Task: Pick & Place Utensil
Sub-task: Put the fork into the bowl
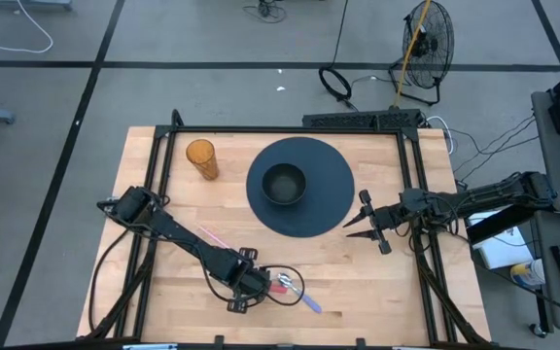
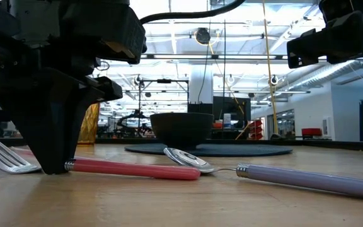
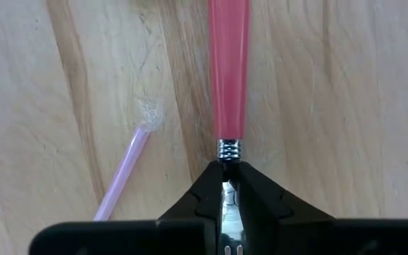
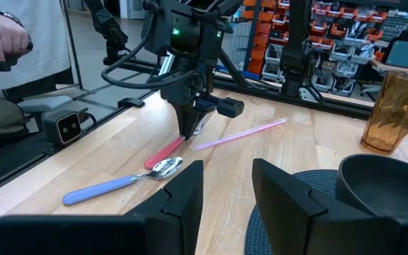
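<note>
left gripper [image 1: 252, 289]: at 6 o'clock on the table [image 1: 377, 282], pointed down, fingers clamped on the metal neck of the pink-handled fork [image 2: 131, 168]
fork: flat on wood, beside purple spoon [image 4: 115, 183]
right gripper [image 1: 366, 223]: at 3 o'clock by mat [image 1: 333, 185], raised, fingers apart, empty

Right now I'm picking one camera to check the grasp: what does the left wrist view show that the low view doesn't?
Only the left wrist view: the left gripper shut on the metal neck of the red-handled fork, seen from above, with the pink straw beside it. Only the low view: the fork's tines, the purple-handled spoon, the black bowl on its dark mat, and the amber cup. Both show the fork flat on the wooden table.
</note>
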`<state>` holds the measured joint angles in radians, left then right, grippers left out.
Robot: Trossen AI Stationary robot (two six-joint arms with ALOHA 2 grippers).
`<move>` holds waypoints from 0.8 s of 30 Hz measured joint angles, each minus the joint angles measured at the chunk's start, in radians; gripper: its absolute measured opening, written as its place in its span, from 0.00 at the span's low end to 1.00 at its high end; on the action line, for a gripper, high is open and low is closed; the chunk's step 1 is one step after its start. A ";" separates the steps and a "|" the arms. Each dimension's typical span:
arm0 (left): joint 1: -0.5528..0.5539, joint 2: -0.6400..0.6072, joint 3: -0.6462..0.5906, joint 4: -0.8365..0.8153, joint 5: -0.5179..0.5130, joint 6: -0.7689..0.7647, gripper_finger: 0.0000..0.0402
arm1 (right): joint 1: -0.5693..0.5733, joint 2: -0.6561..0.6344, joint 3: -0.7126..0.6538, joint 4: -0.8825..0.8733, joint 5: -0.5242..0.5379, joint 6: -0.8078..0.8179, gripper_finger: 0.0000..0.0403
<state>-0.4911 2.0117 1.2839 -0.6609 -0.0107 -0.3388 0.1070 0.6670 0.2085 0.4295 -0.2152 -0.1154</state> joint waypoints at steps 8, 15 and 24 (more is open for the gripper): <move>0.000 0.001 0.031 -0.010 -0.011 0.038 0.03 | 0.000 0.000 0.000 0.000 0.000 0.000 0.29; -0.002 0.001 0.032 -0.008 -0.029 0.037 0.05 | 0.000 0.000 0.000 0.000 0.000 0.000 0.29; -0.002 0.002 0.034 0.002 -0.052 0.049 0.03 | 0.000 0.000 0.000 0.000 0.000 0.000 0.29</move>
<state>-0.4931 2.0132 1.3174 -0.6589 -0.0624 -0.2901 0.1070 0.6670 0.2085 0.4294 -0.2153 -0.1152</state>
